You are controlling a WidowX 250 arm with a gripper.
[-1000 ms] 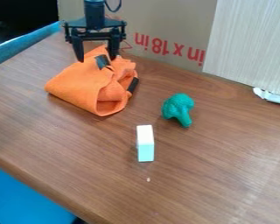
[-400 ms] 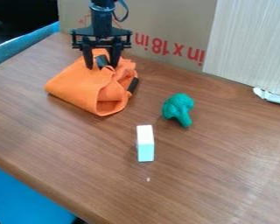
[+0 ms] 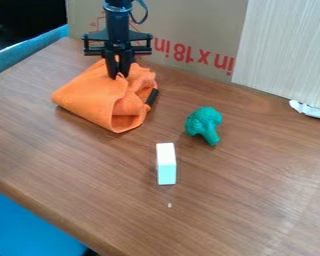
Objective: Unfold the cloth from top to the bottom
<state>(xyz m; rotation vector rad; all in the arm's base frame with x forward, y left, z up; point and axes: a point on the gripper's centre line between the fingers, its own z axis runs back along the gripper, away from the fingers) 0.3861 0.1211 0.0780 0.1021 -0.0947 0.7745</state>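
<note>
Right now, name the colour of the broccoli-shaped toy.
Green, best seen in the camera view.

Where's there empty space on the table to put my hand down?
In the picture, the table has a big bare patch right of the green broccoli and white block. There's bare wood left of the orange cloth, too. It's crowded at the cloth's top, where the gripper is.
</note>
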